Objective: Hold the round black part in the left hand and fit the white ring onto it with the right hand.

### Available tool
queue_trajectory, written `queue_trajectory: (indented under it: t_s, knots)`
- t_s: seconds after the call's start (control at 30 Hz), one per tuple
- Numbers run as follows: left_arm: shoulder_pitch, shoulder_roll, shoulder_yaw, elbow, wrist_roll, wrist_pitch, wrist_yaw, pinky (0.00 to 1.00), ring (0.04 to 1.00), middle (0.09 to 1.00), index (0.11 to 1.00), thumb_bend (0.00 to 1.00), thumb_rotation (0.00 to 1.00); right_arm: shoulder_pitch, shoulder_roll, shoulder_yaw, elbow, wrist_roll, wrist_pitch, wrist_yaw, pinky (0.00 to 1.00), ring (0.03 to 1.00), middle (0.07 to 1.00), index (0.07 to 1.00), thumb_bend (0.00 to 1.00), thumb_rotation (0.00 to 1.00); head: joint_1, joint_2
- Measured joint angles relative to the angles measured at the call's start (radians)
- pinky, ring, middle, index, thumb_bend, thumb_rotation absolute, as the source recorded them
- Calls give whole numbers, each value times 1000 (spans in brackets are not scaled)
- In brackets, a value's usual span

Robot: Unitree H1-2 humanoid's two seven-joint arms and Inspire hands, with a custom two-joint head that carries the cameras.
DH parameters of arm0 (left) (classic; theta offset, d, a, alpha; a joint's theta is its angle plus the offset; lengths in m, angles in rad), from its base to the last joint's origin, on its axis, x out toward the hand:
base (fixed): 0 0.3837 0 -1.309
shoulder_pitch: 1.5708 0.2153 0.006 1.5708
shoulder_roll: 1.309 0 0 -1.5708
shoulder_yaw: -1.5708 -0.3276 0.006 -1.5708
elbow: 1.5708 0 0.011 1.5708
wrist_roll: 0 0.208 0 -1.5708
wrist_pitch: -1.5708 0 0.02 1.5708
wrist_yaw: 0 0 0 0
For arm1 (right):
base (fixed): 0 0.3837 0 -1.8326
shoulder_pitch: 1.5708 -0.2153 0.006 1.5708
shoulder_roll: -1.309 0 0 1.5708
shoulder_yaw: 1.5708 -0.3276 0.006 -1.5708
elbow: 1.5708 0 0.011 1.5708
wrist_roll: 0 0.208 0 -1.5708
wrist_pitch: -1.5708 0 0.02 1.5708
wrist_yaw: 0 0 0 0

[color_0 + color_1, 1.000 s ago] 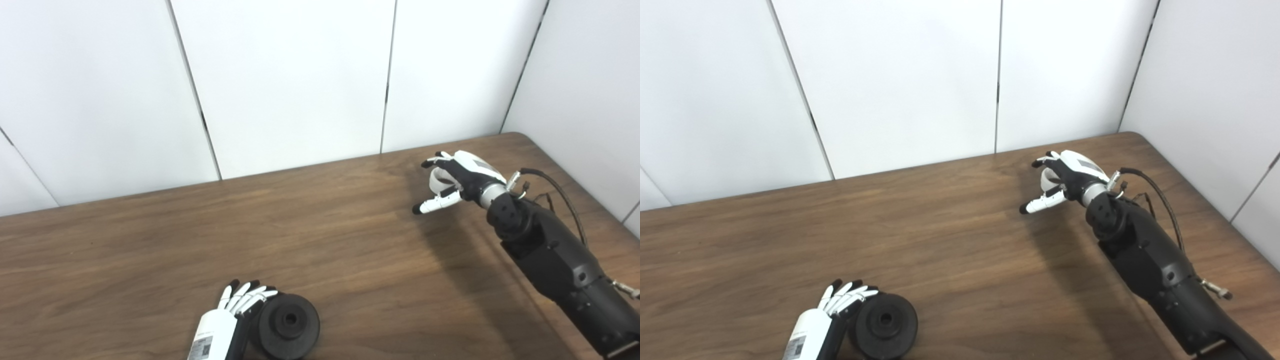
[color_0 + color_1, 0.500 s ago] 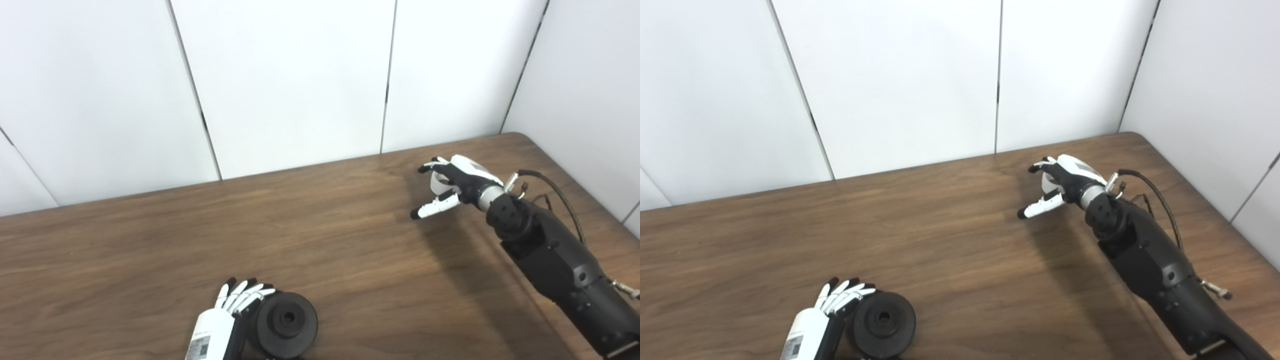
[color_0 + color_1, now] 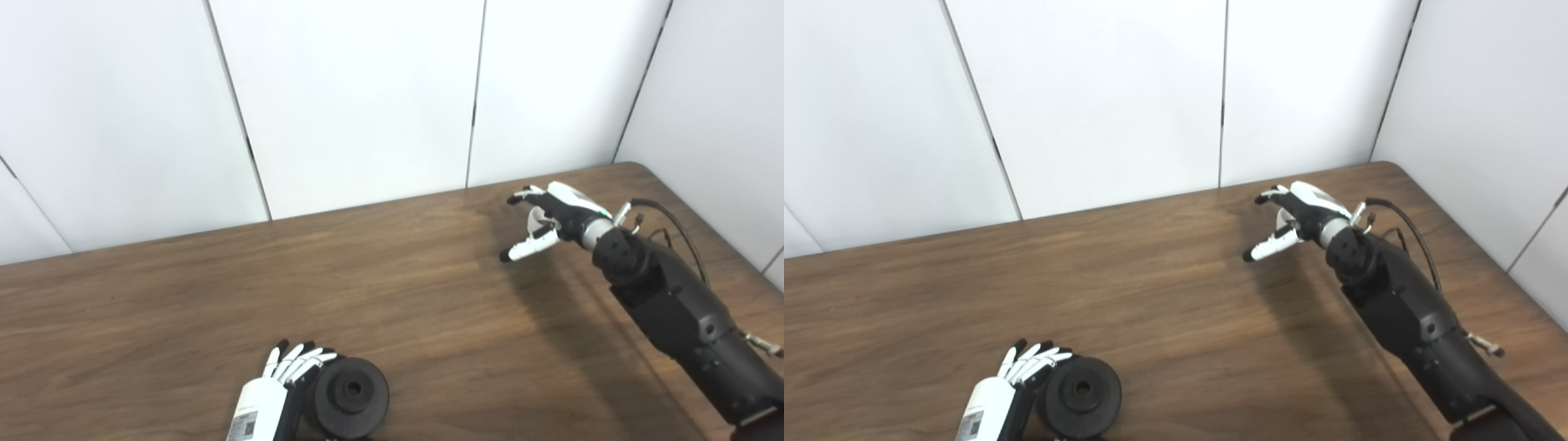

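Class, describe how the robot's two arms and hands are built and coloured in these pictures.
The right hand has a white back, a black palm and white fingers with black tips, joined by a silver wrist to a bulky black arm with a thin black cable looping beside it. The left hand has the same white fingers with black tips; its white forearm bears a small square code label.

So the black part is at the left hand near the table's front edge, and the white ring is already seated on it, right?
Not seated. The white ring is in the right hand, raised far from the black part by the left hand, as the left eye view shows.
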Motion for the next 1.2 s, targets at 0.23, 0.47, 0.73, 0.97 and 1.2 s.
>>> queue_trajectory:
  t_s: [0.23, 0.47, 0.73, 0.97, 1.2]
  knots:
    - [0, 0, 0, 0, 1, 0, 0, 1000, 893, 810, 482, 524, 57, -35, 0, 0, 0, 0, 0, 0, 868, 998, 957, 871, 828, 298, 6, 0]
    - [0, 0, -1, 0, 2, 0, 1, 1000, 896, 810, 482, 524, 57, -38, 0, 0, -2, 0, 0, 0, 863, 998, 967, 872, 824, 283, 6, 0]
    - [0, 0, -1, 0, 2, 0, 2, 1000, 899, 812, 482, 525, 58, -46, -3, 1, -1, -5, 0, 1, 884, 994, 961, 866, 846, 301, 6, 0]
    - [0, 0, -1, 0, 2, 0, 2, 1000, 902, 816, 482, 525, 58, -65, -37, 23, 46, -27, 0, 7, 941, 1000, 976, 877, 868, 297, -3, 6]
    - [0, 0, -1, 0, 2, 0, 2, 1000, 898, 810, 481, 524, 57, -84, -77, 49, 99, -62, 0, 40, 983, 1000, 974, 857, 914, 306, -8, 9]
